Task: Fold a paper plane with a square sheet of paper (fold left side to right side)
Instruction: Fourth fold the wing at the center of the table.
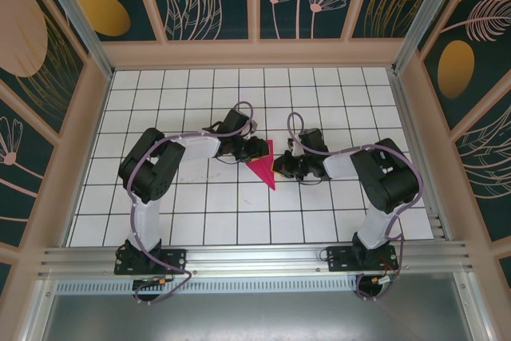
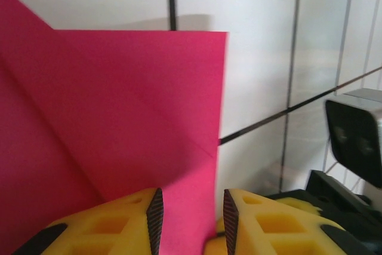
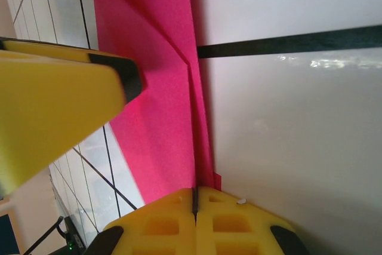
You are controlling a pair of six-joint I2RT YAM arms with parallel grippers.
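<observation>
Right gripper [image 3: 194, 200] first: its yellow fingers were pressed tight together, and the pink paper [image 3: 158, 88] ran straight into the seam between them, so it looked to be pinching a raised folded edge right at the tips. Just ahead of those tips a crease ran away up the sheet, and off to one side loomed a finger of the left gripper [image 2: 192, 208], hovering over the same paper. That left one had its fingers standing apart, paper showing through the gap and spreading out ahead of it. It looked to be resting on or just above the sheet rather than nipping it, though contact could not be told. Out from both hands, the paper lay between the two grippers in the middle of the white tiled table [image 1: 200, 205]. As for progress, diagonal creases were in and the sheet was already a narrow triangle with a point, so the nose folds looked done. The centre fold seemed in hand, with the wings left to do. The top view gave the pointed outline and both arms closing in from either side. The wrist views gave the creases, the layered edges and the grip, which were too small to read from above.
</observation>
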